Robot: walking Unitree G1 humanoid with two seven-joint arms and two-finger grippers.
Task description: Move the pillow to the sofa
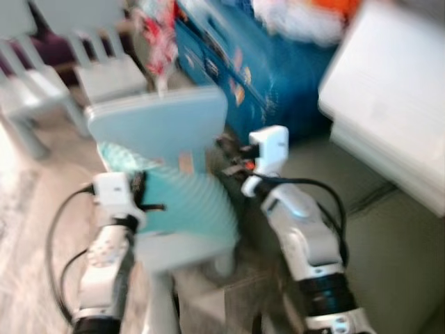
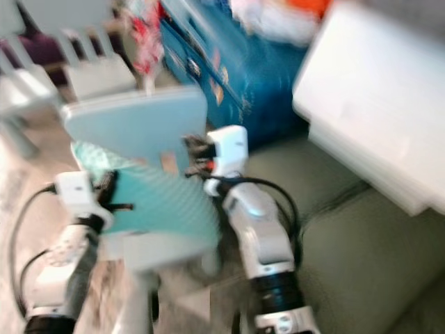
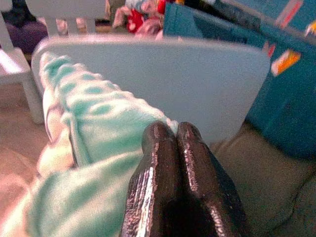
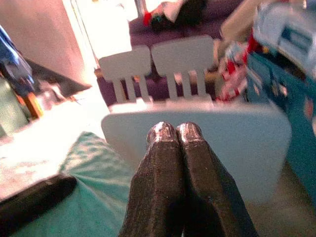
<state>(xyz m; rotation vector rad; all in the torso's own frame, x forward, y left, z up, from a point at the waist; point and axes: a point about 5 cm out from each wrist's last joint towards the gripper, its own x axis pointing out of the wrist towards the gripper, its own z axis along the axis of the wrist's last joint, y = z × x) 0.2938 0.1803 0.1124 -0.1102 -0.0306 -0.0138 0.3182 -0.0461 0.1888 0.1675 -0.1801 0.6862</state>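
Pillow: a teal-and-white striped pillow (image 1: 184, 202) sits between the two grippers, in front of a pale blue chair (image 1: 163, 125); its long axis runs roughly from 10 o'clock to 4 o'clock in the blurred head views.
Left gripper: the left gripper (image 3: 175, 136) rests at the pillow's 9 o'clock side, its two black fingers closed on the pillow's edge with the fabric between them.
Right gripper: the right gripper (image 4: 175, 132) sits at the pillow's 3 o'clock edge, fingers pressed together and empty; the pillow lies beside it.
Sofa: olive-green sofa (image 1: 389, 257) cushions spread from 3 to 5 o'clock, just beside the right arm.
Edges: a blue storage box (image 1: 278, 76) stands at 12 to 1 o'clock behind the chair; a white slab (image 1: 393, 104) overhangs the sofa at 2 o'clock.
Open room: white slatted chairs (image 1: 104, 62) at 11 o'clock; pale floor (image 1: 28, 209) opens at 9 o'clock.
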